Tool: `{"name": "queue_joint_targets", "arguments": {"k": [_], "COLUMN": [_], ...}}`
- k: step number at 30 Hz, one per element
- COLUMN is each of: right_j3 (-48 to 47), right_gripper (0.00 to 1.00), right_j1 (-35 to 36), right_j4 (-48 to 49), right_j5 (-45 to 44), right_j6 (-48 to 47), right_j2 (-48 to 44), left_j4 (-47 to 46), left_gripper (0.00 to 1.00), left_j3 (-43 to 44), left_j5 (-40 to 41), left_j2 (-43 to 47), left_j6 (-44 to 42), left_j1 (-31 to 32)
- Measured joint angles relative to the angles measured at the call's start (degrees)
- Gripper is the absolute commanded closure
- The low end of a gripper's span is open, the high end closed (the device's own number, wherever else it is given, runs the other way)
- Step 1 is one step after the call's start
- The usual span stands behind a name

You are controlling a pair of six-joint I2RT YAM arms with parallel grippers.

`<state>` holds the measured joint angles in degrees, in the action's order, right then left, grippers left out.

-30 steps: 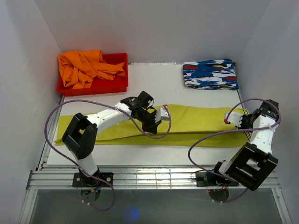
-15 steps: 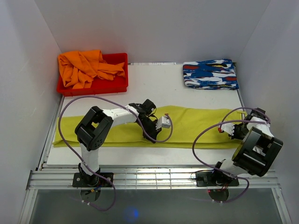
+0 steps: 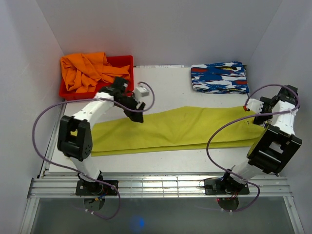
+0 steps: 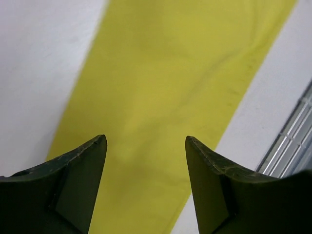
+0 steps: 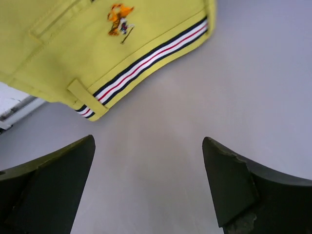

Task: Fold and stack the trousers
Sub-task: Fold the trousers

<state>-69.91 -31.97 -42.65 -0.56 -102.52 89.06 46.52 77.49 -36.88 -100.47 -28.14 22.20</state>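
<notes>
- Bin point(image 3: 119, 88), red, far-left corner of worktop point(image 3: 165, 87); orange garment point(image 3: 87, 70) heaped in it, covering most of it.
- Left pincer point(image 3: 141, 92) up over the worktop just right of the bin, over the far edge of the cloth strip. Jaws apart, nothing between them. Wrist view: both fingers point(image 4: 73, 185) clear of the yellow cloth below.
- Trousers point(image 3: 170, 129), yellow-green, lie flat as one long strip across the middle of the worktop. Leg end at left beside the left arm, waist end at the right edge. Strip slants slightly, right end farther from the bases.
- Folded blue, white and red patterned cloth point(image 3: 219, 78) in the far-right corner, apart from the trousers.
- Right pincer point(image 3: 253, 105) at the waist end, jaws wide, empty. Wrist view shows the striped waistband point(image 5: 151, 53), a belt loop point(image 5: 80, 90) and a small embroidered logo point(image 5: 120, 22); bare side wall between the fingertips, no contact with the cloth.
</notes>
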Motion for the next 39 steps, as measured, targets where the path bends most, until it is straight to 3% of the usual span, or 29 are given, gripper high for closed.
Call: {"name": "queue_joint_targets", "arguments": {"k": [3, 7, 8, 11, 18, 27, 39], "right_j3": [-4.7, -1.5, 0.6, 6.6, 8.9, 7.5, 6.2], "right_gripper": [0.05, 0.25, 0.33, 0.39, 0.43, 0.46, 0.51], "right_j1": [3.3, 15.8, 20.1, 30.8, 46.9, 55.8, 59.2], "right_j4": [-4.9, -9.9, -10.3, -11.8, -12.3, -8.4, -8.2], "right_j5": [3.2, 6.7, 7.4, 8.6, 10.3, 11.4, 11.2], "right_j6": [4.0, 11.0, 12.7, 17.8, 32.2, 41.0, 44.5], "right_j2": [-2.9, -11.5, -13.5, -16.4, -7.5, 1.3, 8.0], "left_j4": [1.3, 5.7, 7.8, 13.7, 21.3, 18.0, 12.9], "left_gripper": [0.19, 0.26, 0.29, 0.32, 0.33, 0.36, 0.56], "left_j3": [-0.1, -0.8, -1.0, -2.1, -9.4, -17.3, -23.9], "left_j5": [1.8, 4.8, 5.1, 6.3, 12.8, 19.1, 23.3], "left_j2": [7.0, 15.3, 16.4, 17.1, 14.3, 13.7, 13.8], "left_j6": [1.8, -2.6, -5.5, -14.9, -38.7, -53.6, -62.4], "left_j1": [-13.4, -30.1, -33.6, -42.5, -60.0, -62.5, -62.5]}}
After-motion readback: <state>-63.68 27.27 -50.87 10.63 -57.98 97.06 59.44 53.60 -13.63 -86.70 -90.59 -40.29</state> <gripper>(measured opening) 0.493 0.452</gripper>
